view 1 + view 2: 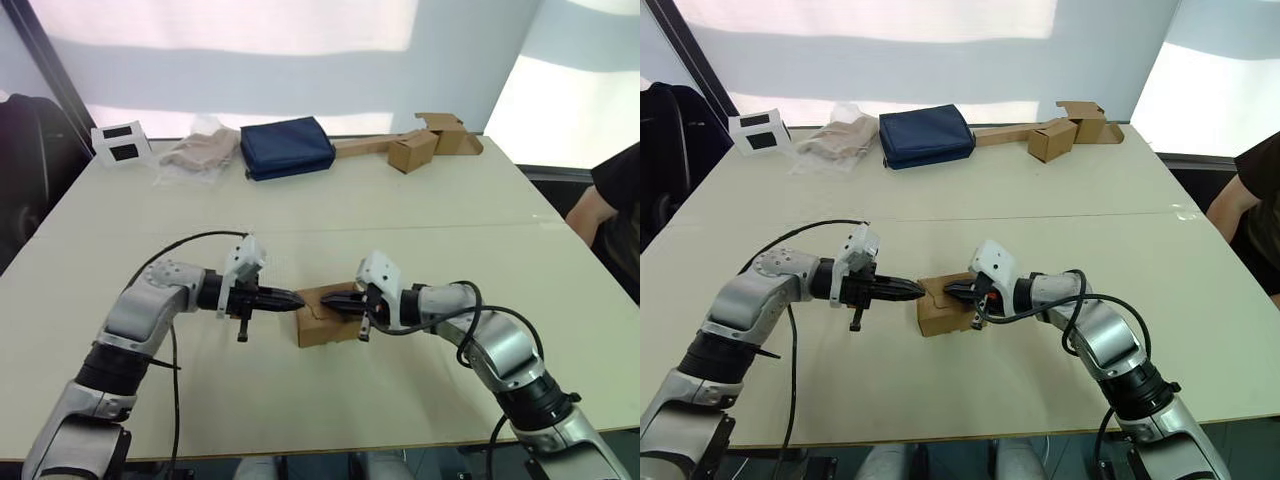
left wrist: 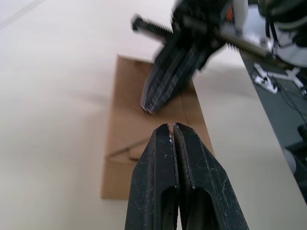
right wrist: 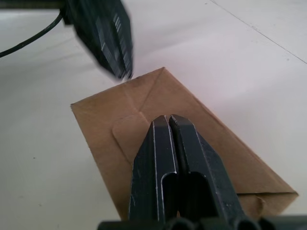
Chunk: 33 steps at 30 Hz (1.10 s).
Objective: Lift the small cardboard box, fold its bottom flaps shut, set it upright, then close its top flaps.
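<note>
The small cardboard box (image 1: 325,330) rests on the table's middle, between my two arms. Its upward face (image 3: 120,120) shows flaps folded flat with a notched seam; whether they are the bottom flaps or the top flaps I cannot tell. My left gripper (image 1: 297,299) is shut, with its tips at the box's left upper edge. From the right, my right gripper (image 1: 326,303) is shut too, its tips resting on the upward face. The two sets of tips nearly meet over the box (image 2: 129,110). In the left wrist view the right gripper's fingers (image 2: 168,81) press down near the middle seam.
Along the far edge lie a dark blue pouch (image 1: 287,147), a crumpled plastic bag (image 1: 200,150), a white card stand (image 1: 120,143) and tan boxes with a long cardboard strip (image 1: 425,145). A person's arm (image 1: 595,210) shows at the right edge.
</note>
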Tool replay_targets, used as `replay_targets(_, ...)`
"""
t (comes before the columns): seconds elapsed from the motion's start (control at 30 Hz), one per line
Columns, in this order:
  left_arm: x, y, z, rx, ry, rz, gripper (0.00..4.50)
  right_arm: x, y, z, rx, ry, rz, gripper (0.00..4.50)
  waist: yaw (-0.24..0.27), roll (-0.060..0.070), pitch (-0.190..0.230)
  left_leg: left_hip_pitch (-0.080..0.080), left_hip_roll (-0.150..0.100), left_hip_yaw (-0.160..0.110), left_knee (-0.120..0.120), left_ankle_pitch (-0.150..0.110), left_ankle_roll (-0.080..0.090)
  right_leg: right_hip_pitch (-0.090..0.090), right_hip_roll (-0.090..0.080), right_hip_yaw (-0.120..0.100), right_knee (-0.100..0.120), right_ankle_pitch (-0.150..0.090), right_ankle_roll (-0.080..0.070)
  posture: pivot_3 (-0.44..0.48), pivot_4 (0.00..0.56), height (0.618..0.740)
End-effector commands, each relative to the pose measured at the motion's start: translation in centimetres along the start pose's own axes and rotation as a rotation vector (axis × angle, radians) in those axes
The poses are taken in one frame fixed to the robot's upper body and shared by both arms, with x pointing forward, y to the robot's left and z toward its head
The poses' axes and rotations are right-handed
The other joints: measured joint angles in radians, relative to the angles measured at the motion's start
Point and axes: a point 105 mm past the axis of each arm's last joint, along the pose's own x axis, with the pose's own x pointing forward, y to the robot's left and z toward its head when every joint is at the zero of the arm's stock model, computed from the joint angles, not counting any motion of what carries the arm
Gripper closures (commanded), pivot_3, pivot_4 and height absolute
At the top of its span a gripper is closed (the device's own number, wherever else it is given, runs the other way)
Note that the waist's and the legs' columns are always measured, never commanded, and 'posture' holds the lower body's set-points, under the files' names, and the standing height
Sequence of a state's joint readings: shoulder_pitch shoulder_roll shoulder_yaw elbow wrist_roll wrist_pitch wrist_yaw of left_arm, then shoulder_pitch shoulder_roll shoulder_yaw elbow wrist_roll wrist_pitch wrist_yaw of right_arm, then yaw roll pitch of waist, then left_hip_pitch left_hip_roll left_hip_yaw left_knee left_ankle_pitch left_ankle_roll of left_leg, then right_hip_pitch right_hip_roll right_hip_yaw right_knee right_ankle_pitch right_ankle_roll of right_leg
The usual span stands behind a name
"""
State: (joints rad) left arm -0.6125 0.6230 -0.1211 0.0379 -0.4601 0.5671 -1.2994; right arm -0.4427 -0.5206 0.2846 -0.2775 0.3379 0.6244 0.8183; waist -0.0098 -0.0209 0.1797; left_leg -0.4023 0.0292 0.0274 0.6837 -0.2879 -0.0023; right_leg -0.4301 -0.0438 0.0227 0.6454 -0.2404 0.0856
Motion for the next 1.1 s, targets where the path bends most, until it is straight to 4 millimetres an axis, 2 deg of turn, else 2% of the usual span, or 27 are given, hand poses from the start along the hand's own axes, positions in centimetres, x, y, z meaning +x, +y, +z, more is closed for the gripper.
replay_targets(0.03, 0.4, 1.1, 1.8, 0.049, -0.044, 0.027, 4.42, -0.5, 1.2, 0.5, -0.022, -0.014, 0.038, 4.5, -0.001, 0.0, 0.0, 0.0, 0.0, 0.0, 0.0, 0.0, 0.0, 0.0, 0.0, 0.0, 0.0, 0.0, 0.0, 0.0, 0.15, 0.74)
replay_targets(0.23, 3.9, 1.7, 0.8, 0.099, -0.015, -0.02, 4.42, -0.9, 2.3, 1.3, -0.03, -0.025, 0.05, 4.5, -0.001, 0.0, 0.0, 0.0, -0.001, 0.0, 0.0, 0.0, 0.0, 0.0, 0.0, 0.0, 0.0, 0.001, 0.002, 0.0, 0.15, 0.74)
replay_targets(0.33, 4.9, 1.9, 0.2, 0.108, -0.002, -0.027, 4.42, -1.0, 2.2, 1.4, -0.02, -0.023, 0.033, 4.5, -0.003, 0.0, 0.0, 0.0, -0.001, 0.001, 0.0, 0.0, 0.0, 0.0, 0.0, 0.0, 0.0, 0.001, 0.002, 0.0, 0.15, 0.74)
replay_targets(0.7, 5.3, 1.8, -0.2, 0.129, 0.003, -0.046, 4.42, -1.4, 1.8, 0.5, 0.015, 0.025, -0.009, 4.5, -0.002, 0.0, 0.0, 0.0, -0.001, 0.0, 0.0, 0.0, 0.0, -0.001, 0.0, 0.0, 0.0, 0.001, 0.002, 0.0, 0.15, 0.74)
replay_targets(1.0, 5.1, 1.8, 1.2, 0.095, -0.067, -0.022, 4.42, -1.3, 0.3, -0.5, 0.006, 0.082, -0.038, 4.5, -0.002, 0.0, 0.0, 0.0, -0.001, 0.0, 0.0, 0.0, 0.0, 0.0, 0.0, 0.0, 0.0, 0.001, 0.002, 0.0, 0.15, 0.74)
replay_targets(1.1, 5.1, 1.8, 1.0, 0.096, -0.06, -0.016, 4.42, -1.2, 0.3, 0.0, 0.012, 0.062, -0.013, 4.5, -0.002, 0.0, 0.0, 0.0, -0.001, 0.0, 0.0, 0.0, 0.0, 0.0, 0.0, 0.0, 0.0, 0.001, 0.002, 0.0, 0.15, 0.74)
